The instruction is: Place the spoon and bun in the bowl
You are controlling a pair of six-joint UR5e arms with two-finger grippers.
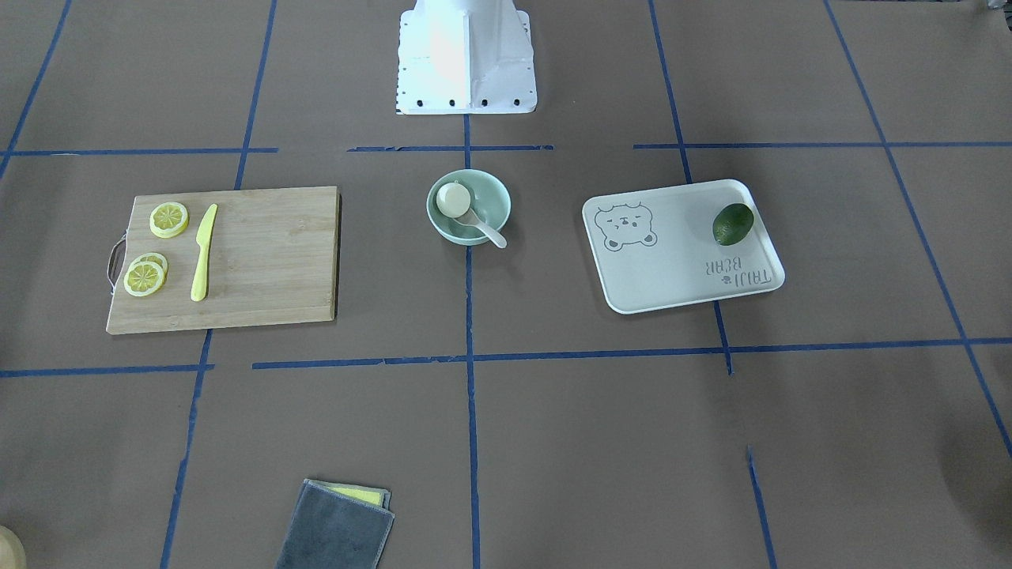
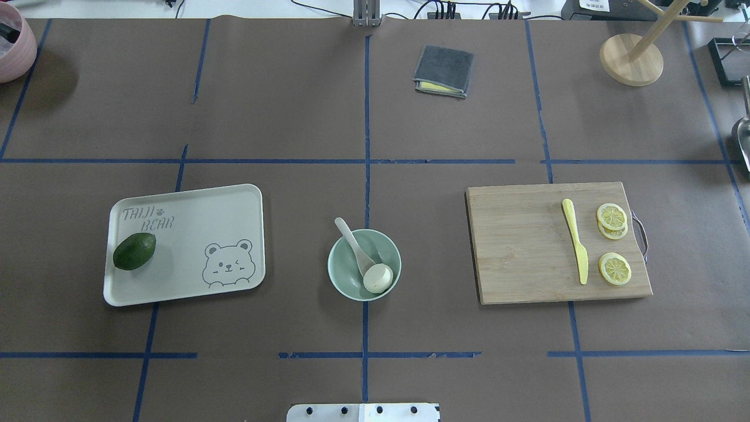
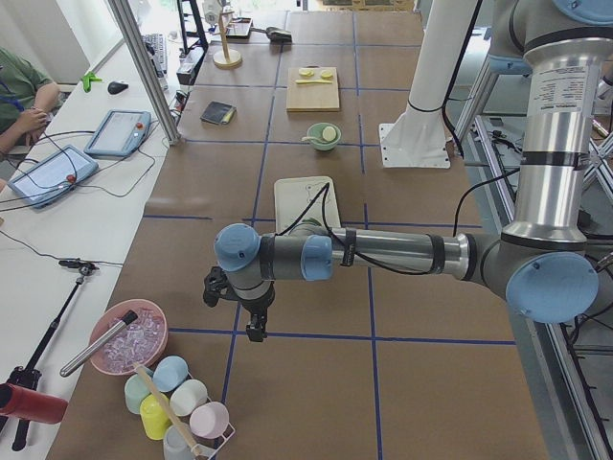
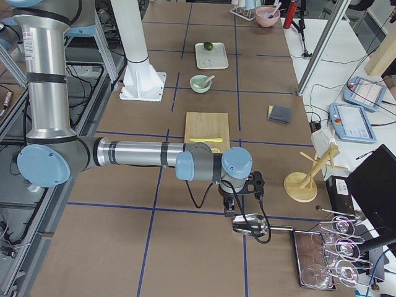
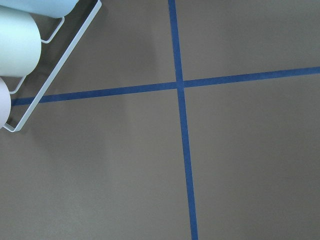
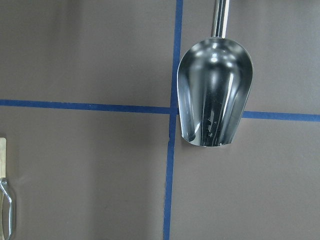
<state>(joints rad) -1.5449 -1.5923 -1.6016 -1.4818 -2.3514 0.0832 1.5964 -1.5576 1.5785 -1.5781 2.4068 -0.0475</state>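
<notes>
The mint-green bowl point(image 2: 337, 275) stands at the table's middle, also in the front view point(image 1: 494, 197). The white bun point(image 2: 378, 278) lies inside it on its side, flat beige underside showing point(image 1: 452, 199). The pale spoon point(image 2: 351, 240) rests in the bowl with its scoop by the bun and its handle over the rim point(image 1: 489, 231). My left gripper point(image 3: 255, 331) hangs far off at the table's left end. My right gripper point(image 4: 230, 213) hangs at the right end. Both show only in side views, so I cannot tell whether they are open or shut.
A white bear tray point(image 2: 234, 199) holds a dark green fruit point(image 2: 134, 251). A wooden cutting board point(image 2: 515, 246) carries lemon slices point(image 2: 614, 268) and a yellow knife point(image 2: 575, 240). A grey cloth point(image 2: 443, 70) lies far. A metal scoop point(image 6: 215, 95) and a cup rack point(image 5: 30, 45) lie under my wrists.
</notes>
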